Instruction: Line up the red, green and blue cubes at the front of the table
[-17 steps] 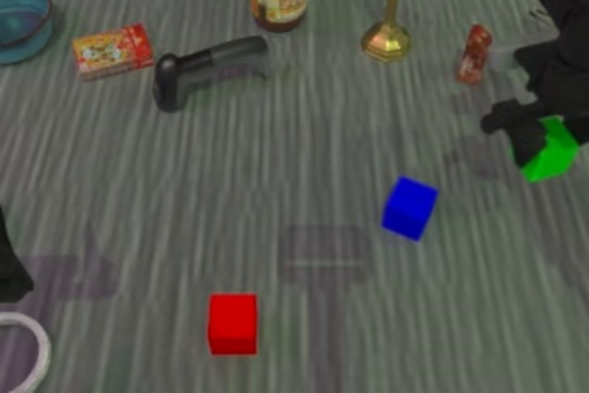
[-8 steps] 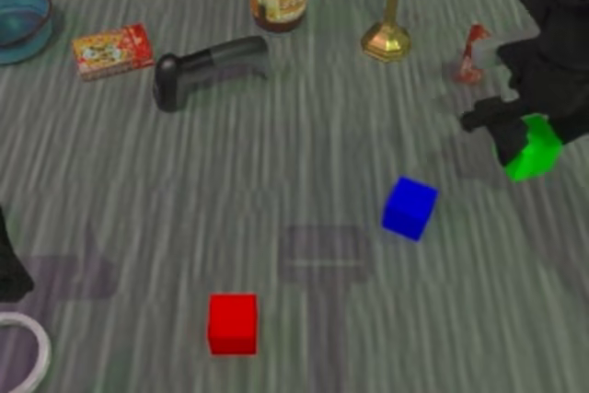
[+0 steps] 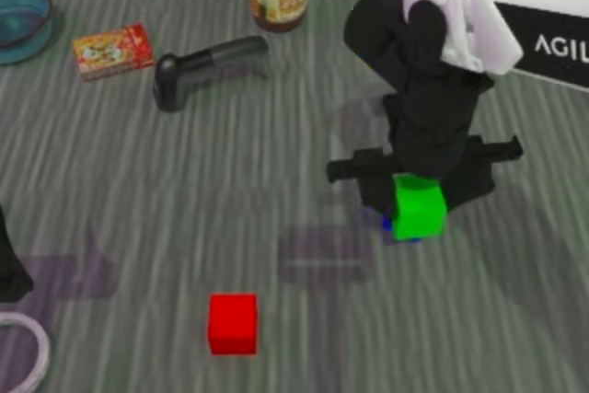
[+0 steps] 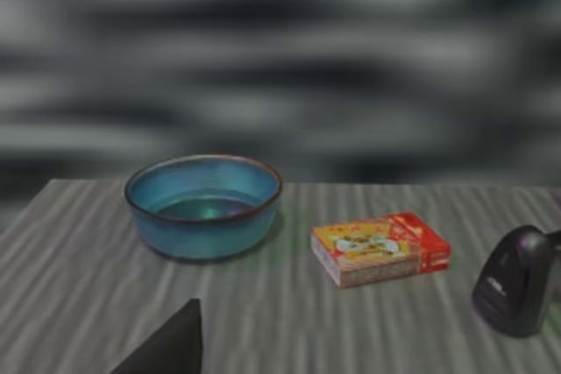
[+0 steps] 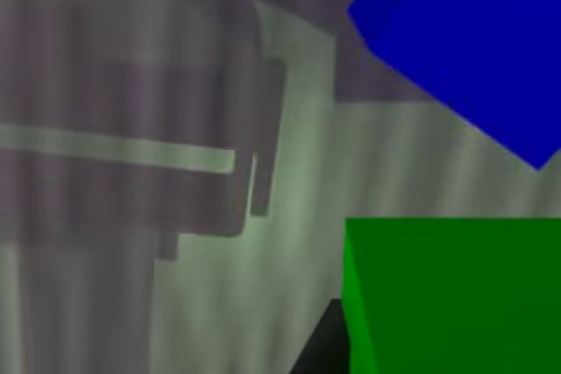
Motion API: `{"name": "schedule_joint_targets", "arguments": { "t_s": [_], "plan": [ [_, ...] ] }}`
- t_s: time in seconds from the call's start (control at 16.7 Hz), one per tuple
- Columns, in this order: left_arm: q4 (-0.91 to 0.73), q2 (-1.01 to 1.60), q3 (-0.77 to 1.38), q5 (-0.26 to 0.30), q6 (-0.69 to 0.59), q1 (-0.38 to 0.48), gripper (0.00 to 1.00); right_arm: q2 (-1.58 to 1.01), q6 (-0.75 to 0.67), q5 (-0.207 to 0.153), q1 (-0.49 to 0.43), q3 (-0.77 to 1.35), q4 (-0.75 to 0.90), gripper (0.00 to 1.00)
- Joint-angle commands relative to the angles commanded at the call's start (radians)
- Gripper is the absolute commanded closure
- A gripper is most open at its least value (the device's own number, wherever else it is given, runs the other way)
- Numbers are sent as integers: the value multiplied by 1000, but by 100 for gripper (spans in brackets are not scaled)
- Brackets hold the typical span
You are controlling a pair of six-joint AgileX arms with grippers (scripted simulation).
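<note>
Green cube [image 3: 420, 207] is clamped in the right gripper [image 3: 421, 192], held above the table [image 3: 276, 181] right of centre. It hangs close to the blue cube [image 3: 394, 225], of which the top view shows only a sliver. The right wrist view shows far more: the blue cube's broad face beyond the green one, with bare table visible between them, so they appear apart. Red cube [image 3: 232, 323] sits alone near the front edge, left of centre. Left arm is parked at the front left edge; cannot tell its finger state. Left wrist view shows inside the blue bowl [image 4: 203, 205]: it looks empty, though its floor is partly hidden. Beside it lies a red-orange printed box [image 4: 380, 247].
</note>
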State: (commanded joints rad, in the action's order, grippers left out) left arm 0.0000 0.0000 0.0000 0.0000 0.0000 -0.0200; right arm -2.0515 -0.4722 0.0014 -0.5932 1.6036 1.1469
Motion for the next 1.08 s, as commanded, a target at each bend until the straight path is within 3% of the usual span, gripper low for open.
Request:
{"name": "schedule_joint_targets", "arguments": {
  "t_s": [0.24,0.42,0.84,1.08],
  "plan": [
    [0,0,0,0,0,0,0,47,-285,0,-192,-44,1,100],
    [0,0,0,0,0,0,0,83,-404,4,-287,-68,-8,100],
    [0,0,0,0,0,0,0,88,-430,4,-307,-74,-14,100],
    [0,0,0,0,0,0,0,57,-431,5,-310,-150,-129,100]
  ]
}}
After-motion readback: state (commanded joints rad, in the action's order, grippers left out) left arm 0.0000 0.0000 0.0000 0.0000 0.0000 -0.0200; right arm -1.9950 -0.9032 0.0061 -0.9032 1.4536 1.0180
